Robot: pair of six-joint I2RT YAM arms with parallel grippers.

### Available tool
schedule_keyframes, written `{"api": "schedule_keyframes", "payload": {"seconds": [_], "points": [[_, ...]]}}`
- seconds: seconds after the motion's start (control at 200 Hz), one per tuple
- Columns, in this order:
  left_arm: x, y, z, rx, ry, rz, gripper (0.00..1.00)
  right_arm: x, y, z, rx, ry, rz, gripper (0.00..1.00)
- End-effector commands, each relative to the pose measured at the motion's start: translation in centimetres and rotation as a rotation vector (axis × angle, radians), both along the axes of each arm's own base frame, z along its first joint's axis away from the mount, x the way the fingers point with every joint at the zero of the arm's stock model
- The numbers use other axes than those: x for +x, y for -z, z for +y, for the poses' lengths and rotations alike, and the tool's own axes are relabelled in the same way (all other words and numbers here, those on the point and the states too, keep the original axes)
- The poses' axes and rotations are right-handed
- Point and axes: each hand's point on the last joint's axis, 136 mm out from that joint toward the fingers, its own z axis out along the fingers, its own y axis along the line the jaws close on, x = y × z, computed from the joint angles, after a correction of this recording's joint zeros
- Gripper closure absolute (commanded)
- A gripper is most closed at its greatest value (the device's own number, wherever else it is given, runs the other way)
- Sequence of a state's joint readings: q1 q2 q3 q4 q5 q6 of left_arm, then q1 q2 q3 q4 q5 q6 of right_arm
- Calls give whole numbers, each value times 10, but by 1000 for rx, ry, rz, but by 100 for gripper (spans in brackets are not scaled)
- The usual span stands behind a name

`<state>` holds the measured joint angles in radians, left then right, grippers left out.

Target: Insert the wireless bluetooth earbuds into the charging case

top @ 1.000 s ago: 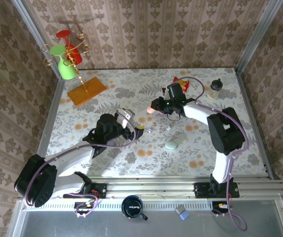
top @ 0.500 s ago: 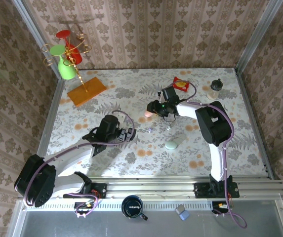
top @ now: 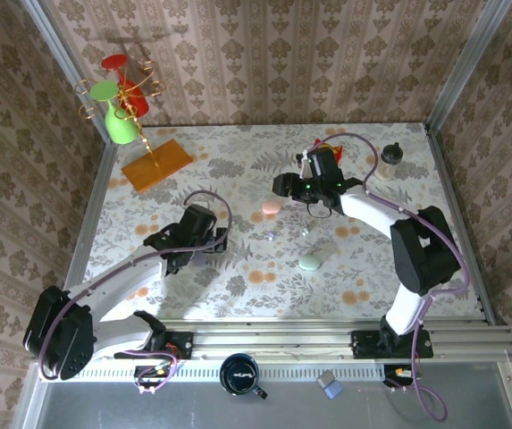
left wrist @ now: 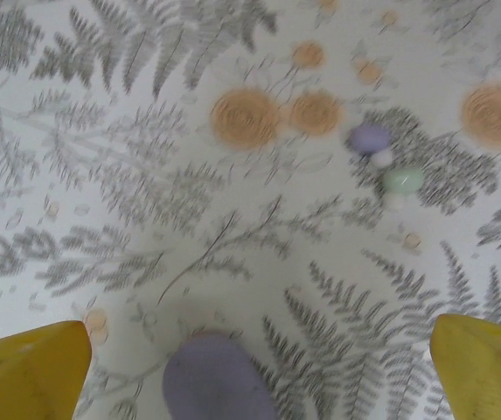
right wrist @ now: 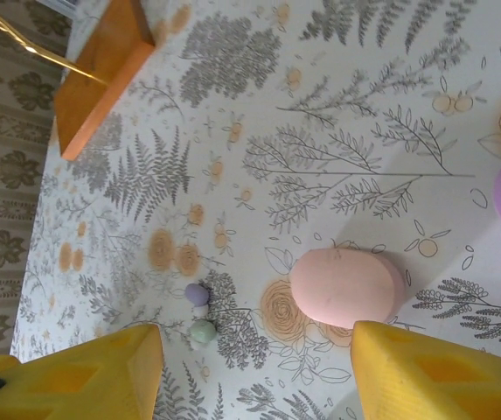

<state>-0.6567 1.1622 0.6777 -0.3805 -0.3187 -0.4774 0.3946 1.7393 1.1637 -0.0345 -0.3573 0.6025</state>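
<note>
Earbuds [right wrist: 202, 331], pink case [right wrist: 344, 286] ahead of spread right end effector [right wrist: 257, 350]; left end effector [left wrist: 259, 350] spread over lilac case [left wrist: 215, 378].

This is a robot test cell in a lab, dressed up like a home. A fern-and-flower printed tabletop [top: 238, 281] is boxed in by damask-wallpapered panels [top: 282, 63] on bare aluminium corner posts [top: 467, 63]. A cabled white-and-black left robot arm [top: 121, 281] and its right twin [top: 372, 207] are bolted to a slotted aluminium rail [top: 282, 338].
</note>
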Motion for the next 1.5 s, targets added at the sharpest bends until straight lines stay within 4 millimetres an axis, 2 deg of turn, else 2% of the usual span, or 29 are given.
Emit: {"api": "schedule_keyframes", "payload": {"seconds": [0.0, 0.195, 0.475, 0.69, 0.85, 1.045, 1.135, 1.185, 1.23, 1.385, 1.44, 1.495], "points": [[-24, 17, 32, 31, -170, 102, 0, -9, 6, -8, -48, -5, -1, 40], [-31, 36, 35, -76, -317, 146, 1, -12, 9, -10, -58, -10, 0, 40], [-30, 66, 23, -151, -390, 265, 30, -14, 19, -4, -36, -28, 25, 40], [-30, 81, 8, -177, -381, 326, 34, -12, 16, 1, -28, -36, 15, 40], [-32, 86, 7, -185, -384, 341, 47, -12, 15, 1, -30, -38, 14, 40], [-32, 82, 6, -171, -351, 335, 63, -13, 12, 5, -6, -43, 12, 41], [-28, 73, 2, -148, -299, 307, 70, -15, 7, 6, 10, -51, 7, 41], [-23, 66, -4, -143, -243, 273, 76, -18, 3, 7, 22, -58, 4, 41], [-18, 60, -9, -141, -184, 231, 77, -21, -1, 8, 34, -66, -2, 41], [3, 31, -38, -174, 64, 63, 78, -40, -16, 10, 89, -110, 0, 41], [11, 19, -55, -197, 190, -19, 88, -51, -21, 15, 122, -151, 9, 40], [15, 6, -74, -220, 328, -100, 90, -61, -25, 18, 160, -184, 25, 40]]}}
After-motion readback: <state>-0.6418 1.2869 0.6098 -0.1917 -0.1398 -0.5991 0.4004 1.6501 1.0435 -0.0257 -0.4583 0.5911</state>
